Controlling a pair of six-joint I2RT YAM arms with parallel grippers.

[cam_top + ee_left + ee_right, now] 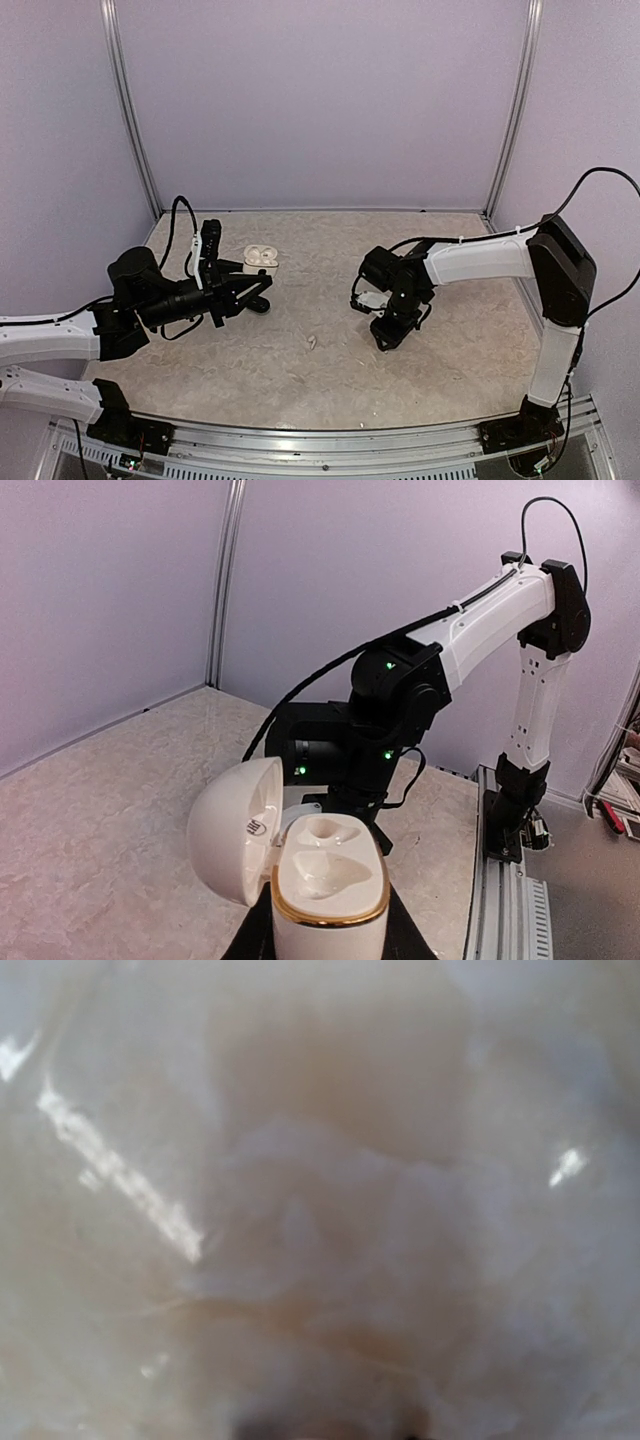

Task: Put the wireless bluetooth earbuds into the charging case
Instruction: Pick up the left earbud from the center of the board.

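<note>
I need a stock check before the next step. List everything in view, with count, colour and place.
charging case: one, white with a gold rim, lid open, both wells empty, left of centre
earbuds: none that I can make out in any view
pale speck: one, on the table near the middle, too small to identify
table: one, beige marbled, under everything
walls: lilac, on the back, left and right sides
rail: one, metal, along the near edge
left gripper: one, black, appears shut on the charging case
right gripper: one, black, pointing down close to the table right of centre; how its jaws stand is unclear
</note>
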